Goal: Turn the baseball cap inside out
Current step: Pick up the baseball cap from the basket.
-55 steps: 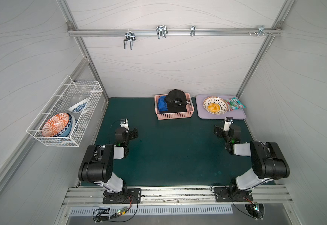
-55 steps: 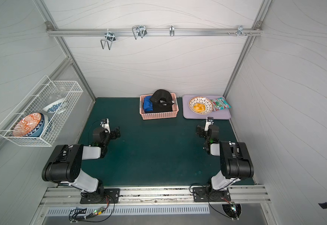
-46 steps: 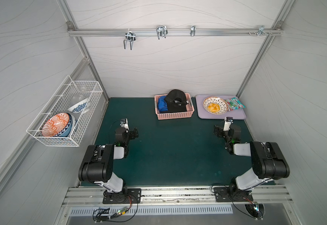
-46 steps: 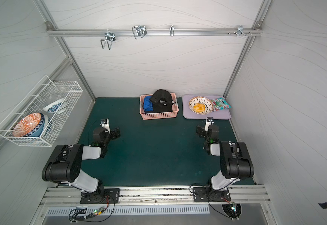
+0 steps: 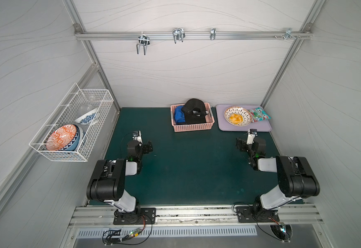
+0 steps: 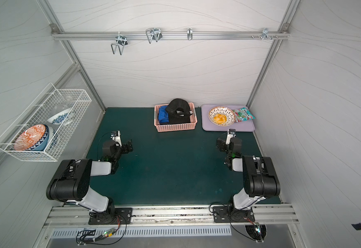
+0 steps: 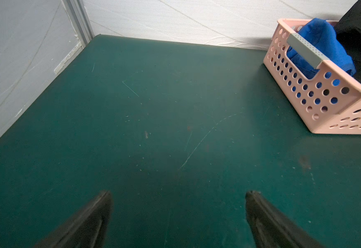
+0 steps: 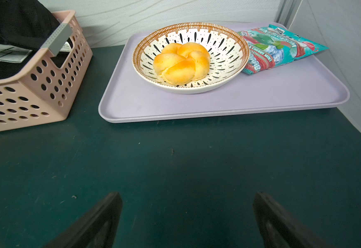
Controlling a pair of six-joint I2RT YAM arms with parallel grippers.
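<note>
Black baseball cap resting in pink perforated basket at rear of green worktop, against blue cloth; left hand and right hand spread wide, holding nothing, well apart from basket.

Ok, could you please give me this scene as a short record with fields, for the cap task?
target: black baseball cap, in the pink basket beside a blue cloth
left: left claw open, empty, over the green mat
right: right claw open, empty, near the purple tray
tray: patterned bowl with a bun, a snack packet
progress: cap not yet touched
</note>
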